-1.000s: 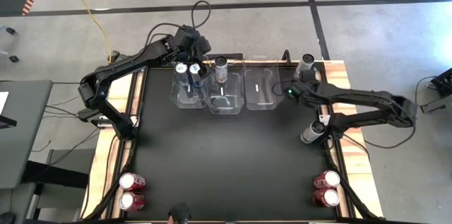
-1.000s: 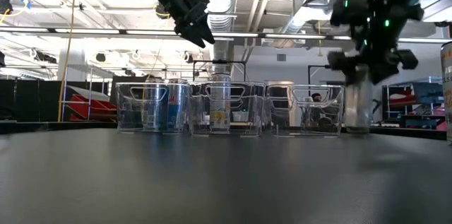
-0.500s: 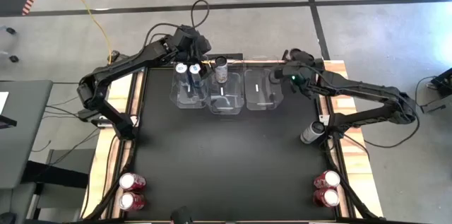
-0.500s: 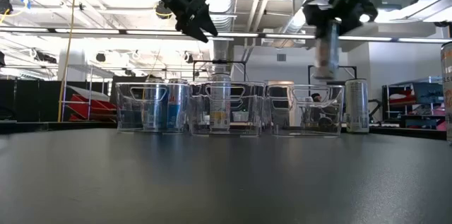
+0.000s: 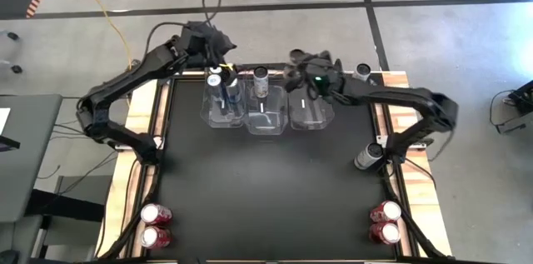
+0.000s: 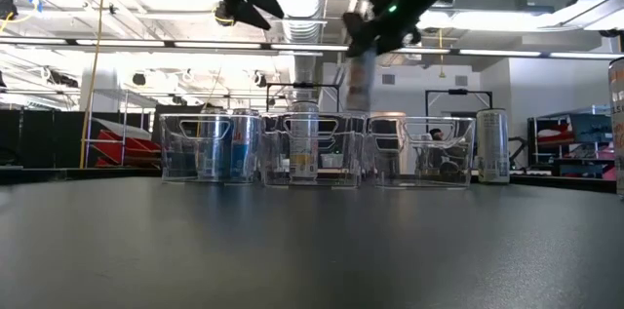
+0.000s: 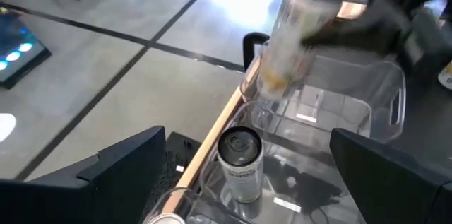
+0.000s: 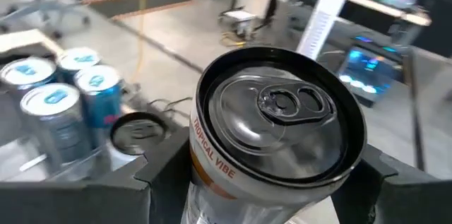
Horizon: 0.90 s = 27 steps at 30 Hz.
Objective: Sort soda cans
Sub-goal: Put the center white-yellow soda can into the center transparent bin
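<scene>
Judging by the bins, sorting is barely begun: blue-silver cans [image 5: 223, 86] are seen in the left bin [image 5: 218, 116], one pale can [image 5: 261, 81] in the middle bin [image 5: 266, 122]. A silver can [image 8: 272, 139] is clamped in the right gripper [image 5: 296, 77] above the bins' back edge. The left gripper [image 5: 218, 52] is held wide open and empty behind the left bin. Four red cans [image 5: 155, 223] and two others remain unsorted.

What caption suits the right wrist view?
Right gripper holding a silver can aloft, blue cans binned beyond.
</scene>
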{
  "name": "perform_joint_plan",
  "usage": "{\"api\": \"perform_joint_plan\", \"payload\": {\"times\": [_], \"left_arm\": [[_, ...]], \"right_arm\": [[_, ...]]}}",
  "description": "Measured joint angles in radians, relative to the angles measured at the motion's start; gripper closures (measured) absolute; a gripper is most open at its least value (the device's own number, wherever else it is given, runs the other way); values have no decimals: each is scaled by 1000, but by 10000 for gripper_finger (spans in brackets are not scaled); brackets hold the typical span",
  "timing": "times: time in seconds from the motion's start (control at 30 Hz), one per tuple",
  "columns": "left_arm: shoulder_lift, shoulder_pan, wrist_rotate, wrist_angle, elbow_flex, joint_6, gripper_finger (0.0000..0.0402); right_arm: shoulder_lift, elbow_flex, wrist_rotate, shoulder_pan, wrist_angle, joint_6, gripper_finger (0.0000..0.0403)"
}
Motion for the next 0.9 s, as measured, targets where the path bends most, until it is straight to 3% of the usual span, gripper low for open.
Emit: {"api": "perform_joint_plan", "payload": {"times": [0.27, 0.9], "left_arm": [[-31, 4, -39, -83, 0, 12, 6], [-39, 4, -77, -104, 0, 14, 6]], "right_arm": [[205, 113, -115, -19, 6, -9, 127], [339, 121, -135, -6, 45, 40, 127]]}}
